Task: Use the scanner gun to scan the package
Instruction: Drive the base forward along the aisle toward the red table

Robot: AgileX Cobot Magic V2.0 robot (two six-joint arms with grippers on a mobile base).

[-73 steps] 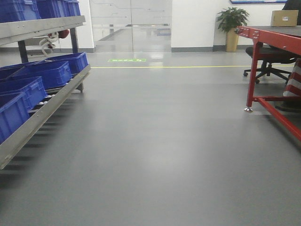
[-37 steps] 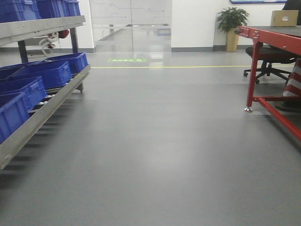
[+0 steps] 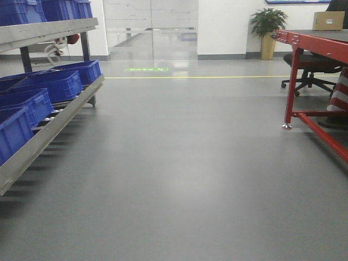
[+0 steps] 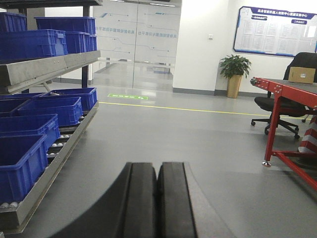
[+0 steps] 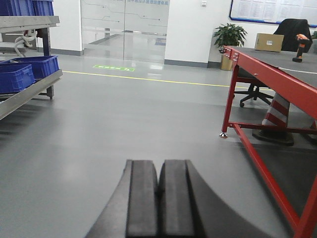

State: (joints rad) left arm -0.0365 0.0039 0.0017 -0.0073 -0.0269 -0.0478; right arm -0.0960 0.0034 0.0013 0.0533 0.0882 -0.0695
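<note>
The package is a tan cardboard box with a small white label, standing at the far end of the red table. It also shows in the left wrist view and the right wrist view. The scanner gun, orange and black, stands on the same table to the right of the box, seen only in the right wrist view. My left gripper and right gripper are both shut and empty, held above the grey floor, far from the table.
A metal roller rack with several blue bins runs along the left. The red table's legs, an office chair, a striped cone and a potted plant are on the right. Glass doors stand at the back.
</note>
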